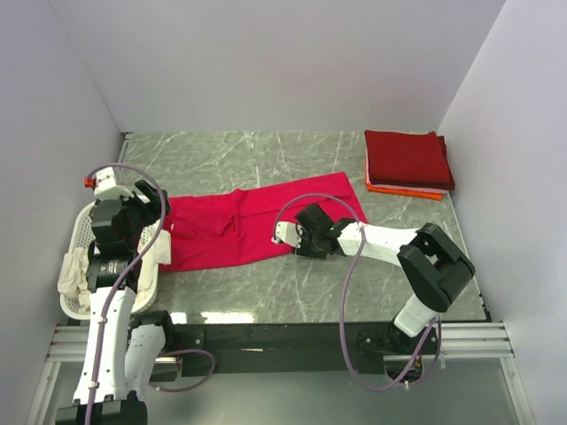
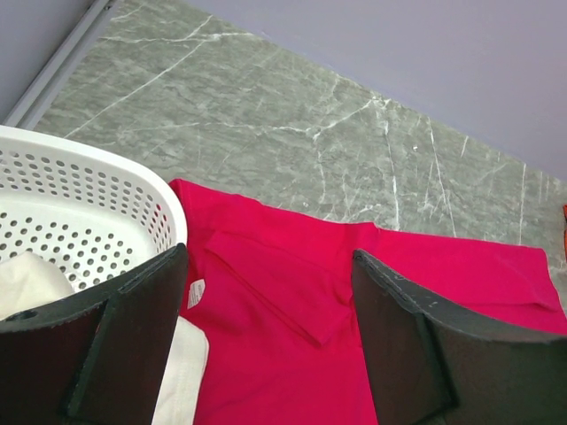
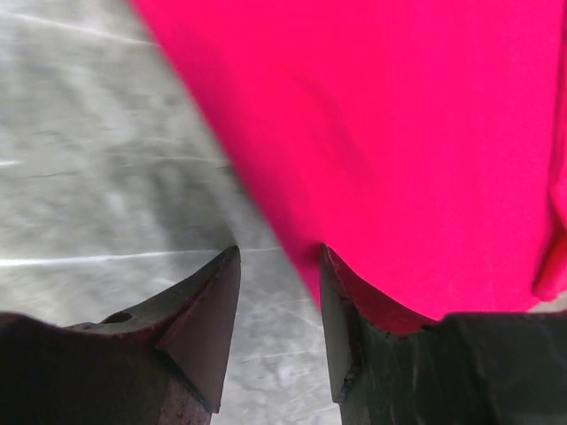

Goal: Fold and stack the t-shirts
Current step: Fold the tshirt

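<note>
A: Crimson t-shirt (image 1: 257, 226) lies where?
B: Flat on the table (image 1: 310, 283), long axis left to right. Right gripper (image 3: 279, 257) sits at its near edge, jaws parted, empty, cloth just ahead-right. Left gripper (image 2: 270, 255) hangs wide, empty, over the basket (image 2: 89, 195) end.

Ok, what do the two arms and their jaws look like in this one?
Both the left arm and right arm have white links with black joints, and a thin mauve cable loops along each. The jaws are black and wedge-shaped. The left arm carries a small orange-red tab near its tip.
</note>
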`<action>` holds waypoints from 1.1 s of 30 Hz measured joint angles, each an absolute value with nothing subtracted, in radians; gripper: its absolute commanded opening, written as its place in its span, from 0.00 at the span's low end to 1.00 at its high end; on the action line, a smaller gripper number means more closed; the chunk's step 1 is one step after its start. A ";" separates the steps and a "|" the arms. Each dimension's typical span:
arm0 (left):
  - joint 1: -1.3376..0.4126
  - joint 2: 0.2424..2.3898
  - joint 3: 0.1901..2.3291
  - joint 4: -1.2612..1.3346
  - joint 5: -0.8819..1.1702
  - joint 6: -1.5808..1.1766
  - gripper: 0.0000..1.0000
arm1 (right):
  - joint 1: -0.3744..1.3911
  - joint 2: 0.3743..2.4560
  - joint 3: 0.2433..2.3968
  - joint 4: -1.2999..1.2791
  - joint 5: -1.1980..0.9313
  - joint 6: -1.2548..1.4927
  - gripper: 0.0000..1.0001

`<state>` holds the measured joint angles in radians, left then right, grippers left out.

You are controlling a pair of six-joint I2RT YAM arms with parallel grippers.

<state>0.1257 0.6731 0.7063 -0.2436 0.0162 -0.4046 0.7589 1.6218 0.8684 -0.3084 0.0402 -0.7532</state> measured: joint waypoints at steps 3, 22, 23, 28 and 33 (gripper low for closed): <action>0.126 0.678 0.706 -0.244 0.022 -0.405 0.79 | 0.741 1.636 0.869 -0.275 0.054 -0.762 0.43; 0.126 0.835 0.699 -0.215 0.183 -0.448 0.79 | 0.797 1.531 0.776 -0.375 -0.012 -0.795 0.00; 0.126 0.850 0.699 -0.214 0.200 -0.454 0.78 | 0.831 1.501 0.754 -0.404 -0.020 -0.786 0.01; 0.126 0.910 0.699 -0.206 0.280 -0.472 0.76 | 0.961 1.444 0.740 -0.544 -0.097 -0.722 0.32; 0.126 0.938 0.699 -0.212 0.325 -0.466 0.77 | 0.932 1.444 0.821 -0.630 -0.138 -0.699 0.47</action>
